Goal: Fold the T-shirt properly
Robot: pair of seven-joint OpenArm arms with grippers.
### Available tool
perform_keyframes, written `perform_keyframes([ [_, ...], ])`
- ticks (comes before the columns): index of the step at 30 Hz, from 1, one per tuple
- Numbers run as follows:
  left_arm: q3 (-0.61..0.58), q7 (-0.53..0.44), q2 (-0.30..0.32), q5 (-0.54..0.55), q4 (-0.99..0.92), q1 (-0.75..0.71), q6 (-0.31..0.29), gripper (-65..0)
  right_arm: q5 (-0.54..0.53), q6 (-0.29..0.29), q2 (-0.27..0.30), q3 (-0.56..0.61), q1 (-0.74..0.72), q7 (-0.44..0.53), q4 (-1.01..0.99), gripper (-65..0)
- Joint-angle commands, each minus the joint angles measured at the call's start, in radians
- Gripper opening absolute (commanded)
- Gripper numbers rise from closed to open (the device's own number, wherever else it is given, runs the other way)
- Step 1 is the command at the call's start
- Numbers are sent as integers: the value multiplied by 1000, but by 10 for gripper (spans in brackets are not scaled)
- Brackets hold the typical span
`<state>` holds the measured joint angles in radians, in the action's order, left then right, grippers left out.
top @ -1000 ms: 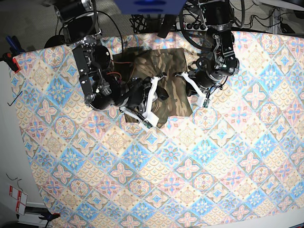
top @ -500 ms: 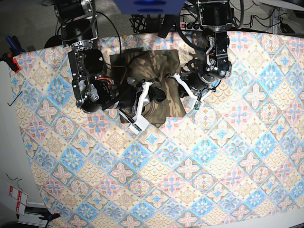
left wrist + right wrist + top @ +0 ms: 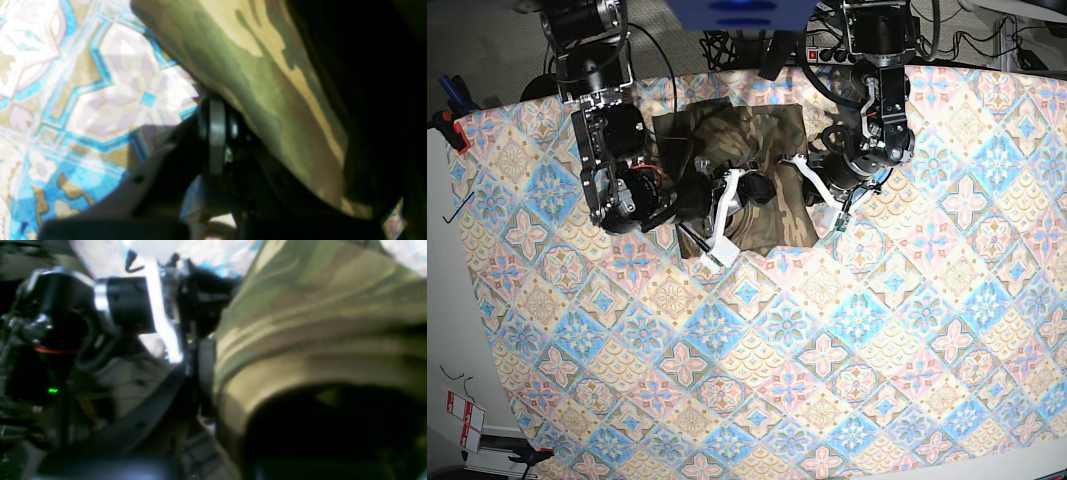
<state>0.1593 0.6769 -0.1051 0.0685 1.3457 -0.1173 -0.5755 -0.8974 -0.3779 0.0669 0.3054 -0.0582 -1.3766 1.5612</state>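
The camouflage T-shirt (image 3: 767,130) lies folded into a rough rectangle at the back middle of the table. My left gripper (image 3: 815,192) sits at its right edge. In the left wrist view this gripper (image 3: 217,133) is shut, with the T-shirt (image 3: 267,83) caught in its jaws and draping away to the right. My right gripper (image 3: 721,218) is over the shirt's front left part. The right wrist view shows the right gripper (image 3: 203,373) shut on a thick fold of the T-shirt (image 3: 317,323), which bulges up beside it.
The pastel patterned tablecloth (image 3: 827,350) covers the whole table. Clamps (image 3: 447,125) hold it at the left edge. Cables and a power strip (image 3: 827,50) lie beyond the left edge. Both arm bases stand at the back.
Both grippers and the T-shirt have shifted left across the tablecloth. The shirt's outline has tightened into a neater rectangle.
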Motion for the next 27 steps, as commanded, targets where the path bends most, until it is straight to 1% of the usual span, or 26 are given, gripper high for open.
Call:
perform_keyframes([
  [1, -2, 5, -3, 0, 13, 5, -2, -650, -47, -5, -2, -2, -18, 12, 0, -650],
  [4, -2, 5, -3, 0, 13, 5, -2, -650, -58, -5, 7, -2, -19, 10, -11, -650],
  [10, -2, 5, -3, 0, 13, 5, -2, -650, -59, -5, 7, 1, -36, 6, -20, -650],
  [17, -2, 5, -3, -2, 13, 5, -2, -650, -121, -5, 7, 2, -55, 6, -64, -650],
  [27, -2, 5, -3, 0, 13, 1, -2, -650, -136, -7, 9, 10, -70, 4, -89, -648],
])
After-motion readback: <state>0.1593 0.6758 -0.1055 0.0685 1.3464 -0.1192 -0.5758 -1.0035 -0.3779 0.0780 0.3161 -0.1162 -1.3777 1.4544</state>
